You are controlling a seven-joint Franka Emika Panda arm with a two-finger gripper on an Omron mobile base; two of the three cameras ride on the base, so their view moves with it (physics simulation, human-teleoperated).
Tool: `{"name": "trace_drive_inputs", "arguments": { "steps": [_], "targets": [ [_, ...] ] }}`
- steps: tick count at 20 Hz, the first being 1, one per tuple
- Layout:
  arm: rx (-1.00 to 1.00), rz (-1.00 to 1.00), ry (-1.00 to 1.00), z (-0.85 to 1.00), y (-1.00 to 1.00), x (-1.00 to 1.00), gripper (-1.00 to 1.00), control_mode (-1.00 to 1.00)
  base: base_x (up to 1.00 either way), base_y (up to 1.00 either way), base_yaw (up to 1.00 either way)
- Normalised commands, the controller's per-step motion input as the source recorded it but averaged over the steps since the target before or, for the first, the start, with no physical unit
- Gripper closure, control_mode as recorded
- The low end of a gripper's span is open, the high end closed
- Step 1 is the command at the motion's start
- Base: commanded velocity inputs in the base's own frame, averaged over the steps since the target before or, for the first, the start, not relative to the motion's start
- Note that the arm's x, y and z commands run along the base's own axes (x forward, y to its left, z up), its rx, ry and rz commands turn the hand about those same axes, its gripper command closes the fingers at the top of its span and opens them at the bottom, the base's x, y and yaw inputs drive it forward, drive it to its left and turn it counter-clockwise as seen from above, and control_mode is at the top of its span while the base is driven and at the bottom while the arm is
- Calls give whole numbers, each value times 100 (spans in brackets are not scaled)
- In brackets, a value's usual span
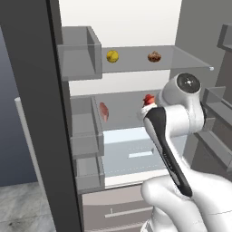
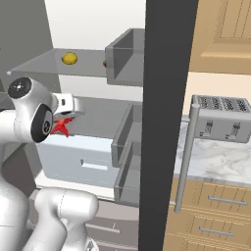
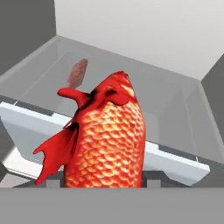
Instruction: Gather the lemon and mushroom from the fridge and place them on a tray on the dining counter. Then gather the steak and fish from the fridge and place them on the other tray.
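Fish (image 3: pixel 107 140) fills the middle of the hand view — a red-orange scaled body with fins, standing nose-up right in front of the camera. The gripper's (image 1: pixel 147 105) fingers are hidden behind it there, so the grip itself is not plainly visible, but the fish sits right where the fingertips rise, apparently pinched between them and clear of the shelf. From the left base view the white arm (image 1: pixel 174 136) reaches into the open fridge (image 1: pixel 136 27) at the middle shelf (image 1: pixel 122 113), with a bit of red showing just above the hand. From the right base view the red tail hangs below the wrist.

Farther back on that same middle shelf lies the steak (image 1: pixel 104 111), a pinkish slab near the left wall, well apart from the fish. On the glass shelf above, the lemon (image 1: pixel 112 56) sits to the left and the mushroom (image 1: pixel 154 56) to the right — apart from each other, both untouched. A pale drawer (image 1: pixel 136 154) lies beneath the middle shelf.

Beside the fridge door, in the right base view, a silver toaster (image 2: pixel 220 117) stands on a marble table (image 2: pixel 215 162) over tan wooden drawers.
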Motion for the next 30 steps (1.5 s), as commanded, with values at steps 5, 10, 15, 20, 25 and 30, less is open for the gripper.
{"name": "trace_drive_inputs", "arguments": {
  "steps": [5, 10, 15, 20, 25, 30],
  "targets": [
    [-5, -2, 0, 57, -1, -100, 100, -100, 0, 0, 0],
    [-4, -2, -1, 7, 0, -87, 100, -100, 0, 0, 0],
    [0, 0, 0, -2, 0, -16, 100, -100, 0, 0, 0],
    [0, 0, 0, 0, 0, 0, 100, 100, -61, 0, -12],
    [0, 0, 0, 0, 0, 0, 100, 100, -77, 8, -38],
    [0, 0, 0, 0, 0, 0, 100, 100, -80, 21, -47]
  ]
}}
